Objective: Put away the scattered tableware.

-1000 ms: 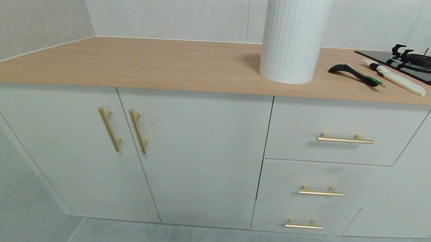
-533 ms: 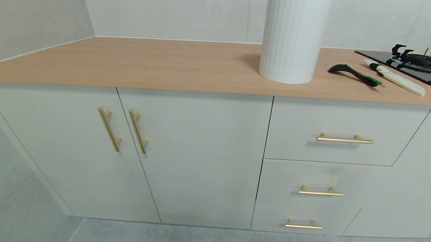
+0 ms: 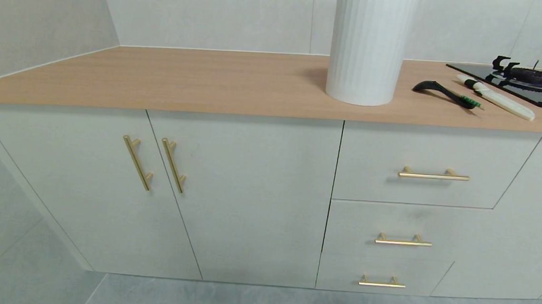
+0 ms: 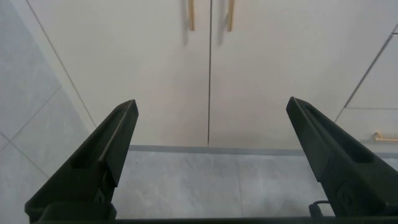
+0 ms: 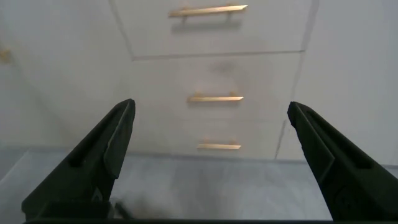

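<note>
Tipping is the main risk: the tall white ribbed canister [image 3: 368, 44] stands at upper centre of the head view on the wooden countertop [image 3: 185, 77], near its front edge. It could be knocked over if an arm is swung up past it toward the utensils.

The scattered tableware is found at upper right of the head view, between the canister and the gas hob [image 3: 529, 77]: a black curved utensil [image 3: 440, 91], a thin green-banded stick [image 3: 470, 100] just beside it, and a cream knife-like utensil [image 3: 501, 102]. Whether the stick touches the black piece cannot be told. All three lie flat and close together, so one may be dragged or pushed off the front edge when another is grabbed. A flat, slim piece is judged easy to miss or pinch badly. The cream utensil's far end is near the hob, and a scrape there is possible.

The left gripper [image 4: 211, 162] is spread wide and empty, faced at the double cabinet doors [image 3: 154, 187]. The right gripper [image 5: 208, 158] is likewise released and empty, faced at the drawer stack [image 3: 404, 218]. Both are well apart from the tableware.

Containers: the canister's top is cut off by the frame, so its contents cannot be told. Three drawers and both doors are shut, and their insides are hidden.
</note>
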### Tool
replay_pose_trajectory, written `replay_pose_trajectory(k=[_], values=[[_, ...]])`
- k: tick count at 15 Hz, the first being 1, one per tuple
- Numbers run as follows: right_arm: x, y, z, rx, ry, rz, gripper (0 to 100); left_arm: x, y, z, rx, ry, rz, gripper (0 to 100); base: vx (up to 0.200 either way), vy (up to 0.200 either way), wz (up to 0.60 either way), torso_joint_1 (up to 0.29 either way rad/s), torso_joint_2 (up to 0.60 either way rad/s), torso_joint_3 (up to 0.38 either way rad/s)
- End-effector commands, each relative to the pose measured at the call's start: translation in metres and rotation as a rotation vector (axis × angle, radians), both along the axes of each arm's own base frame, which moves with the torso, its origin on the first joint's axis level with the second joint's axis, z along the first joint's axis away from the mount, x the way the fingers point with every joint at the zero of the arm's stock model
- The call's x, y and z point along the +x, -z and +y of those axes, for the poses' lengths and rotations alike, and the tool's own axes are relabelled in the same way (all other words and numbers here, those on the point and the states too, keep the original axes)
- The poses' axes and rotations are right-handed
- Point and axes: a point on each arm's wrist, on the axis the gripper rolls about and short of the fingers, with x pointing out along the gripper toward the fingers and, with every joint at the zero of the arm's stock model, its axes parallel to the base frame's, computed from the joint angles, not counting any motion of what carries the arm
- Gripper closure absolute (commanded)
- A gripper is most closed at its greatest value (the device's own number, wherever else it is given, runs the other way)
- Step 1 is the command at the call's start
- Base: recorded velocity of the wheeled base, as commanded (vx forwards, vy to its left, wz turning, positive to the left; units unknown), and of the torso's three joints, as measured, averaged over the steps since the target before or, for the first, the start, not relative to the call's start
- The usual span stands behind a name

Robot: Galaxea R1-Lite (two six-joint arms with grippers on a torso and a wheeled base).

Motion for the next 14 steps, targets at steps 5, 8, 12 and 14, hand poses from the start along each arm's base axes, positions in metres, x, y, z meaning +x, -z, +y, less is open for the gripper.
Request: replay_pose_trajectory(k=[5,8,12,14], values=[[0.16,-0.018,0.017,-0.031,-0.133,0.548,0,0.0,0.0,0.0,0.0,0.0,0.0,0,0.0,0.0,0.0,0.0,0.0,0.0],[0.213,0.009,0.021,-0.042,-0.138,0.629,0,0.0,0.0,0.0,0.0,0.0,0.0,0,0.0,0.0,0.0,0.0,0.0,0.0],[0.246,0.052,0.032,-0.049,-0.161,0.662,0,0.0,0.0,0.0,0.0,0.0,0.0,0,0.0,0.0,0.0,0.0,0.0,0.0],[0.255,0.063,0.033,-0.061,-0.147,0.648,0,0.0,0.0,0.0,0.0,0.0,0.0,0,0.0,0.0,0.0,0.0,0.0,0.0]])
